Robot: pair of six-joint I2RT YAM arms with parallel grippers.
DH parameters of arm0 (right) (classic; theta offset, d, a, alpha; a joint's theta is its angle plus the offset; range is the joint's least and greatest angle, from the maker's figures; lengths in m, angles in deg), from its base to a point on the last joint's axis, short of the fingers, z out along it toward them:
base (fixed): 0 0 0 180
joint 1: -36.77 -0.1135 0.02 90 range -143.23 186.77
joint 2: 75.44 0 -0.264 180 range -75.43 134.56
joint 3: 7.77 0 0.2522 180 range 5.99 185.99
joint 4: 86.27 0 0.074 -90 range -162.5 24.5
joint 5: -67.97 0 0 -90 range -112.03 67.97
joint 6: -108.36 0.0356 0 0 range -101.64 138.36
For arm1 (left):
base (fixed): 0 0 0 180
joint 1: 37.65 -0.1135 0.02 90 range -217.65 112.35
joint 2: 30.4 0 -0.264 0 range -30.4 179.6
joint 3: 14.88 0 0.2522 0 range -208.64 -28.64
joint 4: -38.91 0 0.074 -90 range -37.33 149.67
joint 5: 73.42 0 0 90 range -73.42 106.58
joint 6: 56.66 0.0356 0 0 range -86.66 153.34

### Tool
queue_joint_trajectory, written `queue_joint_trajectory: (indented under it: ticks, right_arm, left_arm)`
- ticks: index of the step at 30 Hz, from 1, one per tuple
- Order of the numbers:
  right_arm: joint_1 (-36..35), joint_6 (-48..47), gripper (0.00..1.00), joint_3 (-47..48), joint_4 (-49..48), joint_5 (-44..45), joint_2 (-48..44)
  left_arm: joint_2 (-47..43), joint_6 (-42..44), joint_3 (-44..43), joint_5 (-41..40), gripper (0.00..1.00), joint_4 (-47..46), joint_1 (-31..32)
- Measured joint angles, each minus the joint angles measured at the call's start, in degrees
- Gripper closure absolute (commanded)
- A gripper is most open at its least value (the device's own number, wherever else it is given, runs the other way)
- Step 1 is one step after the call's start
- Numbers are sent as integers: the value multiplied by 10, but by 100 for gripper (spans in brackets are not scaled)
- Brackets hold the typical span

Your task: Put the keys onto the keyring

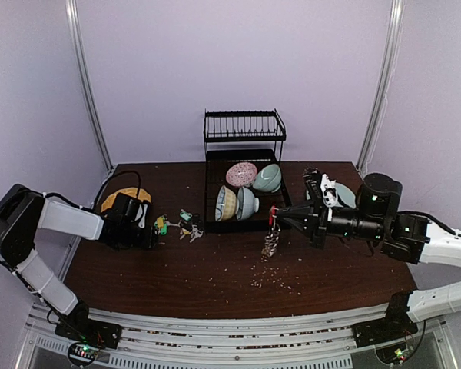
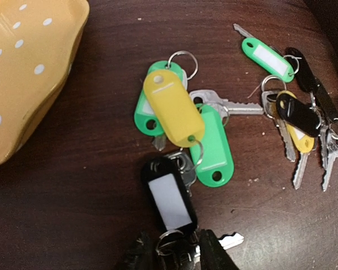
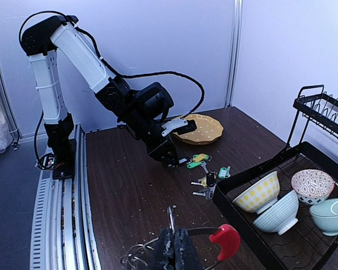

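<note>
Top view: the right gripper (image 1: pixel 275 219) holds the keyring (image 1: pixel 270 243) dangling over the tabletop (image 1: pixel 215 269) beside the dish rack (image 1: pixel 246 165). The keys (image 1: pixel 180 225) lie well apart to the left, at the left gripper (image 1: pixel 152 232).

Left wrist view: its fingers (image 2: pixel 214 254) bracket the ring end of the black-tagged key (image 2: pixel 169 199); I cannot tell whether they pinch it. That key lies against the green tag (image 2: pixel 214 149), so a lift may drag neighbours, or the thin metal may slip.

Right wrist view: the right gripper is clenched on the keyring's wire. The hanging ring could swing and spoil threading.
</note>
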Motion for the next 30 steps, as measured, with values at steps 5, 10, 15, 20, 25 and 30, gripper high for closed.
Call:
queue_joint_trajectory:
  ticks: [5,10,15,20,25,30]
  right_arm:
    - [3,-1,100,0,1,-7,0]
    - [4,-1,100,0,2,-14,0]
    - [5,-2,100,0,5,-18,0]
    - [6,-2,100,0,9,-19,0]
    - [6,-2,100,0,10,-20,0]
    - [7,-2,100,3,14,-33,5]
  left_arm:
    - [0,9,0,15,90,-2,4]
    - [-11,8,7,19,100,-2,10]
    - [-31,9,21,23,100,-3,13]
    - [-41,9,34,32,100,-10,31]
    - [-85,24,35,18,100,-6,109]
    - [-174,68,15,23,100,1,168]
